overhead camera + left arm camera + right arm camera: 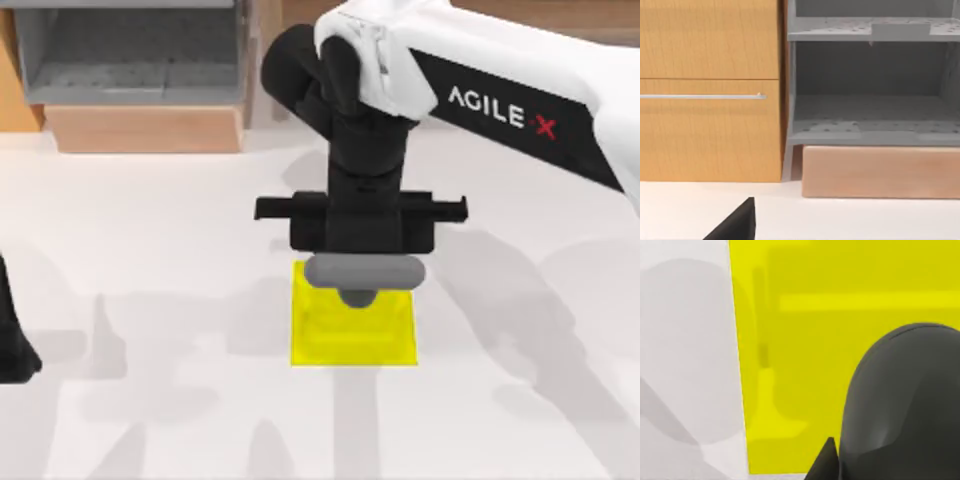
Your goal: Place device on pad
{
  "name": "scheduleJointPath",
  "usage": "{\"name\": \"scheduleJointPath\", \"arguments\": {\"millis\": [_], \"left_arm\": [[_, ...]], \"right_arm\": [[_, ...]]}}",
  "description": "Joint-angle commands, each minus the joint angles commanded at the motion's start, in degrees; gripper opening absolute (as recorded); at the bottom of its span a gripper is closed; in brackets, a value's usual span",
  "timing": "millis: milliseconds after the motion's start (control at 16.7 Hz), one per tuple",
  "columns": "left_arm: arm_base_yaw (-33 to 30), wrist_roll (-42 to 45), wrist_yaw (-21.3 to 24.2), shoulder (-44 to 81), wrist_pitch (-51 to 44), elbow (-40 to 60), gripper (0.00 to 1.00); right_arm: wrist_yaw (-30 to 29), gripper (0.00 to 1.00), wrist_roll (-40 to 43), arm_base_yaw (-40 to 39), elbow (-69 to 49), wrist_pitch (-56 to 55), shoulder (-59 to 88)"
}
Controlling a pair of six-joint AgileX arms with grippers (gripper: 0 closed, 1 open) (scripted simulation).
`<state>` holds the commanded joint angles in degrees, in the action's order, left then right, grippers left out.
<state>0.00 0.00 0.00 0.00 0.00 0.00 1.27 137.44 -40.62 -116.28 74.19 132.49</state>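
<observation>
Device (365,272) held in right tool (361,262), over far edge of pad (353,335), top view. Left tool (12,345) parked at worktop's (150,300) left edge; grip state cannot tell. Left wrist: cabinet (710,90), shelf (872,90). Right wrist: device (905,405) low over pad (800,340). Risk: off-centre release, device tips off the edge.

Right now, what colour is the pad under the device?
Plain bright yellow, unmarked. The pad shows best in the top view.
</observation>
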Motion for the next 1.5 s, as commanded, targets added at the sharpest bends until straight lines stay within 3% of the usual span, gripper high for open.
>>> {"name": "scheduleJointPath", "arguments": {"millis": [840,1500], "left_arm": [[0.0,0.0,0.0,0.0,0.0,0.0,1.00],[0.0,0.0,0.0,0.0,0.0,0.0,1.00]], "right_arm": [[6.1,0.00,-2.4,1.2,6.2,-4.7,1.4],[0.0,0.00,-0.1,-0.1,7.6,-9.2,1.5]]}}
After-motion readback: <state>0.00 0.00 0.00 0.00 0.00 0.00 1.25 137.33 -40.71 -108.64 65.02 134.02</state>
